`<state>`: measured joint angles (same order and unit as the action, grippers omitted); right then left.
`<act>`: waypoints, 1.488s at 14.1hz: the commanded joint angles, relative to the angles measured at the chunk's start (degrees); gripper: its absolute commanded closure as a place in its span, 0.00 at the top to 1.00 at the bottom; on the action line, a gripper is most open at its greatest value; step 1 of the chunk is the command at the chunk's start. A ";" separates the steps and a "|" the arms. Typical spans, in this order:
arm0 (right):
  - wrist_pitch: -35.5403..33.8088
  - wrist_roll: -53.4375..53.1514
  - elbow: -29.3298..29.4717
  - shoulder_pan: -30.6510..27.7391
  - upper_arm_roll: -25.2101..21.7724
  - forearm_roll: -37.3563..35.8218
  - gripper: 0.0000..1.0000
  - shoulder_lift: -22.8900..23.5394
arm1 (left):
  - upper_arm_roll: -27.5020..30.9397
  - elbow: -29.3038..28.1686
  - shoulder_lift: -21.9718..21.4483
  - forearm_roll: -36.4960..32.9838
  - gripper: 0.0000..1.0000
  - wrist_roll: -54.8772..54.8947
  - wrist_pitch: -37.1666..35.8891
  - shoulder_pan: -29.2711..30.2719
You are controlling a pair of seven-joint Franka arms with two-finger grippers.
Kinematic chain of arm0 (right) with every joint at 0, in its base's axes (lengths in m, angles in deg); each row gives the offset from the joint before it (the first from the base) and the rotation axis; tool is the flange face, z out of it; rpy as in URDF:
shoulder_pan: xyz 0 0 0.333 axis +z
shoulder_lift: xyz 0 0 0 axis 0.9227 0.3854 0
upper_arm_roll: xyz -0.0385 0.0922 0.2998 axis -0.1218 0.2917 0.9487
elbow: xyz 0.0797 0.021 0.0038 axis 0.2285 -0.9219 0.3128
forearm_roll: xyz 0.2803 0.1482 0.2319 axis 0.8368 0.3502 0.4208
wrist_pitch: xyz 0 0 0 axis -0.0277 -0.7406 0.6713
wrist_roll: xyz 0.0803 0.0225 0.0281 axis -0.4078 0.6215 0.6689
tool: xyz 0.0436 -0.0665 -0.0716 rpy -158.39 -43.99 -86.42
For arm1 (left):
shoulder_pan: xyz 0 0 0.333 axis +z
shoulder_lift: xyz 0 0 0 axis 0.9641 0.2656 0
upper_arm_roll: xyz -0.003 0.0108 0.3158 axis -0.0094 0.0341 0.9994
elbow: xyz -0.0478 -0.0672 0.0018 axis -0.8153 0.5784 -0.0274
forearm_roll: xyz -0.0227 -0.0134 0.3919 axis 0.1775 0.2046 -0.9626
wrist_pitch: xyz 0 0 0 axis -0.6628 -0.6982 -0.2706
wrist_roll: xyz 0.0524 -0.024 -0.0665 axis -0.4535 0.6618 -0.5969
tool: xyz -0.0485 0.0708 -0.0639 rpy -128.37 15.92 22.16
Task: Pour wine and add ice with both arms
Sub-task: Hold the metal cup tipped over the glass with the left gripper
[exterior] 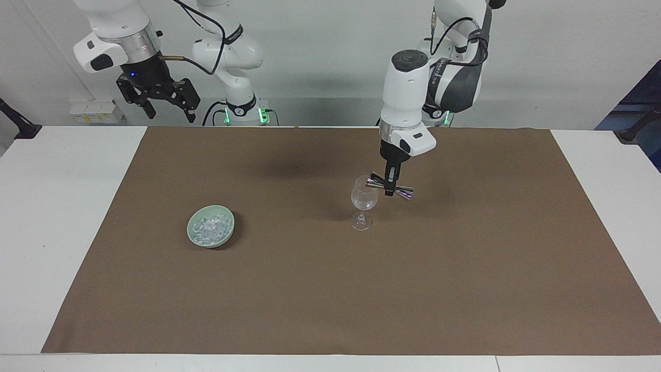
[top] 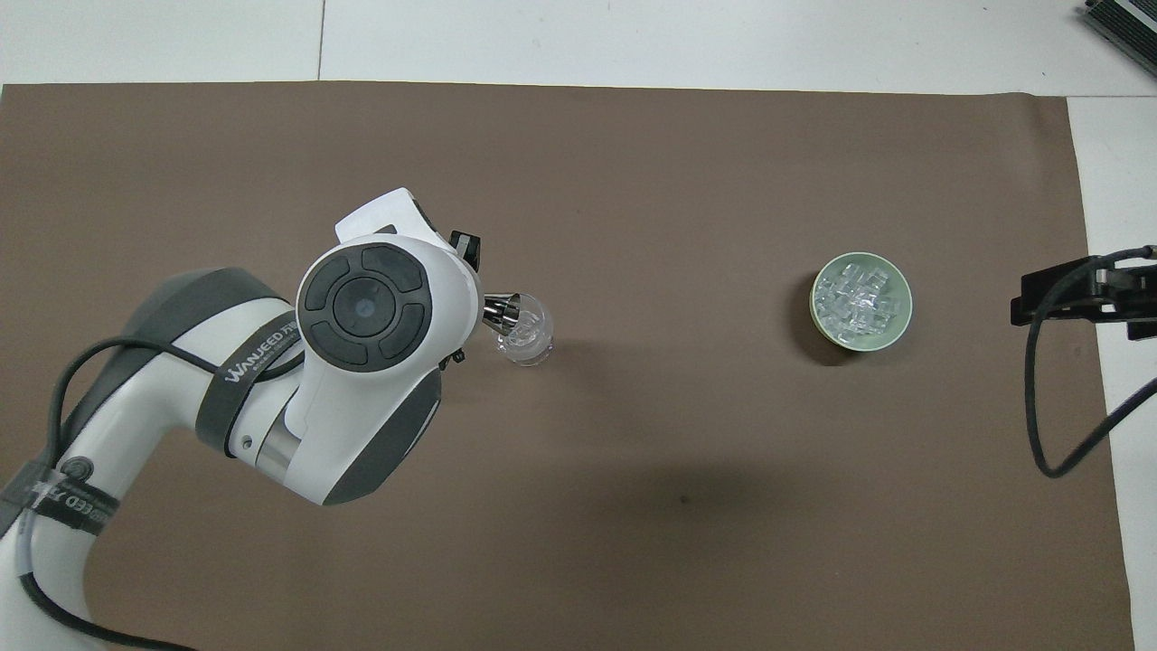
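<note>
A clear wine glass (exterior: 362, 202) (top: 525, 331) stands upright on the brown mat. My left gripper (exterior: 391, 187) hangs just beside the glass's rim, shut on the waist of a shiny metal jigger (exterior: 389, 186) (top: 501, 310) that lies almost level, one mouth at the rim. In the overhead view the left wrist hides most of the jigger and the gripper itself. The ice (exterior: 208, 226) (top: 859, 298) fills a pale green bowl (exterior: 210, 239) (top: 890, 334) toward the right arm's end. My right gripper (exterior: 158, 103) waits high near its base, open and holding nothing.
The brown mat (exterior: 330, 289) covers most of the white table (exterior: 46, 206). A black cable and part of the right arm (top: 1076, 298) show at the overhead view's edge beside the bowl.
</note>
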<state>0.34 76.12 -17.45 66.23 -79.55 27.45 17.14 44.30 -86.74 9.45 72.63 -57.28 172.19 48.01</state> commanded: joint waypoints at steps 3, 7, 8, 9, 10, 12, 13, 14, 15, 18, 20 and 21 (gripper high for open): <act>1.01 -0.17 -1.44 -0.05 -0.03 1.34 1.00 -1.17 | 1.02 2.05 0.66 -1.71 0.00 -1.23 -2.37 -1.36; 1.88 -0.26 -1.70 0.04 0.06 1.43 1.00 -1.26 | 1.02 2.05 0.66 -2.50 0.00 -1.23 -2.55 -1.36; 2.32 -0.17 -1.79 0.04 0.06 1.43 1.00 -1.26 | 1.02 2.14 0.66 -2.59 0.00 -1.23 -2.72 -1.36; 2.50 -0.17 -1.88 0.04 0.06 1.43 1.00 -1.26 | 1.02 2.23 0.66 -2.59 0.00 -1.23 -2.81 -1.36; 2.67 -0.17 -1.88 0.04 0.06 1.43 1.00 -1.26 | 1.02 2.23 0.66 -2.59 0.00 -1.23 -2.81 -1.36; 3.29 -0.08 -1.97 0.04 0.06 1.43 1.00 -1.26 | 1.02 2.23 0.66 -2.59 0.00 -1.23 -2.90 -1.36; 3.38 -0.08 -1.97 0.04 0.06 1.43 1.00 -1.26 | 1.02 2.23 0.66 -2.59 0.00 -1.23 -2.90 -1.44; 3.47 -0.08 -2.14 0.04 0.06 1.52 1.00 -1.34 | 1.02 2.23 0.66 -2.59 0.00 -1.23 -2.81 -1.36; 3.47 -0.08 -2.14 0.04 0.06 1.43 1.00 -1.35 | 1.02 2.23 0.66 -2.59 0.00 -1.23 -2.90 -1.36; 3.56 0.18 -2.75 -0.05 0.06 1.43 1.00 -1.61 | 1.02 2.32 0.66 -2.59 0.00 -1.23 -2.90 -1.44; 3.56 0.53 -2.84 -0.04 -0.03 1.43 1.00 -1.70 | 1.02 2.49 0.66 -2.59 0.00 -1.23 -3.07 -1.44; 3.56 0.53 -2.93 -0.05 -0.03 1.43 1.00 -1.70 | 1.02 2.49 0.66 -2.59 0.00 -1.23 -3.16 -1.44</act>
<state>2.40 76.13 -17.99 66.26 -79.36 27.46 17.13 44.34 -86.06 9.51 71.48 -57.30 170.93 47.96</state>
